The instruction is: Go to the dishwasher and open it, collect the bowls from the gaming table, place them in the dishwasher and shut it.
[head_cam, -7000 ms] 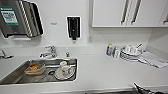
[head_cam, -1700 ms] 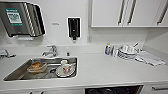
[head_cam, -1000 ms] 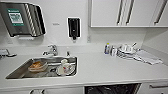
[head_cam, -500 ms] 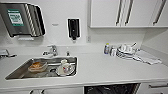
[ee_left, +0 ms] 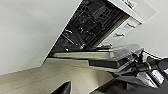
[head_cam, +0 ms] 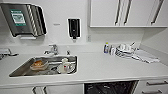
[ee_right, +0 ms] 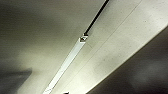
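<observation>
While looking down on a smooth white counter point(head_cam: 105, 67), finds the dishwasher point(head_cam: 110, 88) at the bottom edge, right of centre: a dark rectangular opening under the worktop. Seen again from the left wrist, upper centre of the frame point(ee_left: 92, 25): black cavity with wire racks, door dropped open below it as a flat slab. Left of centre, a rectangular brushed-steel sink point(head_cam: 20, 71) holding a bowl point(head_cam: 38, 65) with something orange and a white cup point(head_cam: 65, 65), with a chrome tap point(head_cam: 53, 48) behind. Upper left, a boxy metal towel dispenser point(head_cam: 23, 21); upper centre, a black soap dispenser point(head_cam: 74, 28). Upper right, glossy white cabinets point(head_cam: 105, 12) with bar handles. Right of centre, stacked white dishes point(head_cam: 123, 50) beside a small bottle point(head_cam: 106, 47). Cannot tell whether the left claw or the right claw is released or clenched.
</observation>
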Motion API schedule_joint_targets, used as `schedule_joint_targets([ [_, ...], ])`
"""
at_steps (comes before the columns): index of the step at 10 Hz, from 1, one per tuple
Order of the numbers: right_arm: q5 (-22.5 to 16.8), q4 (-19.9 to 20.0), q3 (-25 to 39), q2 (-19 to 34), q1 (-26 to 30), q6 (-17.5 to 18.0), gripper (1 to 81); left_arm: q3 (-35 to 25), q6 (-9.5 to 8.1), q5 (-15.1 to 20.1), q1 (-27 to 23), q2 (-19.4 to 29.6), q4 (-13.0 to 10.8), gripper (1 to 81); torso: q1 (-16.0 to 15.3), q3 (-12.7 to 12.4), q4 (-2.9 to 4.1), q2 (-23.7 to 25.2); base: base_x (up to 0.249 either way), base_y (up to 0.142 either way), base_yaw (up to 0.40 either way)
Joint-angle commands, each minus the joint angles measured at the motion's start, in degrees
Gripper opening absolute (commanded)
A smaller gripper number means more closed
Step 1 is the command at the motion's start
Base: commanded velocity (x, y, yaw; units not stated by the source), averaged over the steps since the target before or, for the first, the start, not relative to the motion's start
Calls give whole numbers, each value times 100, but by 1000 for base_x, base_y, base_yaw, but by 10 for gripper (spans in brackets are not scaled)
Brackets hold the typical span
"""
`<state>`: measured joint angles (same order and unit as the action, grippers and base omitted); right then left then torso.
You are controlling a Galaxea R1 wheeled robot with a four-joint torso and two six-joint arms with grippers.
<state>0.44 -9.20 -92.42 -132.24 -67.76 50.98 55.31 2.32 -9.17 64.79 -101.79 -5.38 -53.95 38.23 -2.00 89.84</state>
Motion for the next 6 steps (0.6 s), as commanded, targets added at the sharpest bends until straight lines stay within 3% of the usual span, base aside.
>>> schedule_joint_targets([
  [1, -1942, -565, -3, -376, 460, -555, 811, -73, 23, 108, -366, 237, -104, 811, 0, 0, 0, 0, -67, 0, 0],
  [6, -1916, -653, -109, -393, 381, -563, 811, -73, 32, 108, -357, 237, -104, 811, -7, 2, 0, 0, -71, 0, 0],
])
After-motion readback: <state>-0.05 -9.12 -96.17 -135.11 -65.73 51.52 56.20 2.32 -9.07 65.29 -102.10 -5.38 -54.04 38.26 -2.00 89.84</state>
